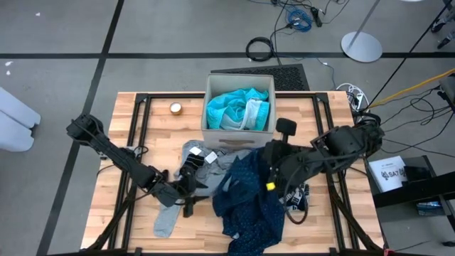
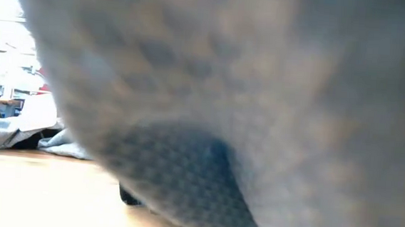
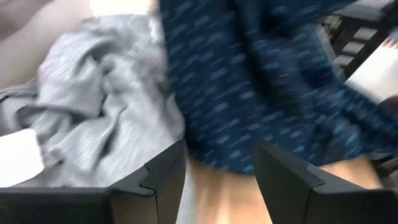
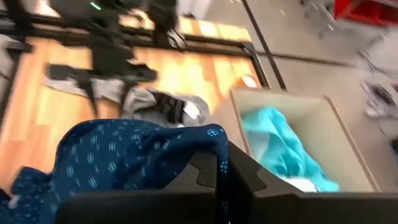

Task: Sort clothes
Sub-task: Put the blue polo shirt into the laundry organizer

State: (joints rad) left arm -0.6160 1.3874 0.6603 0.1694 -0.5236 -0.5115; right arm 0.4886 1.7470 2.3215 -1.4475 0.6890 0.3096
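Lifting the navy dotted garment [image 1: 249, 195], clenched in the right gripper [image 4: 219, 167], probably toward the box [image 1: 210, 85]. Left gripper [image 3: 214, 174] moving released beside grey clothes [image 3: 93, 130].

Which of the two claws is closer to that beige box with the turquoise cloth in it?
The right gripper, shut on the navy dotted garment, sits just in front of the box. The left gripper, open, is farther off by the grey clothes.
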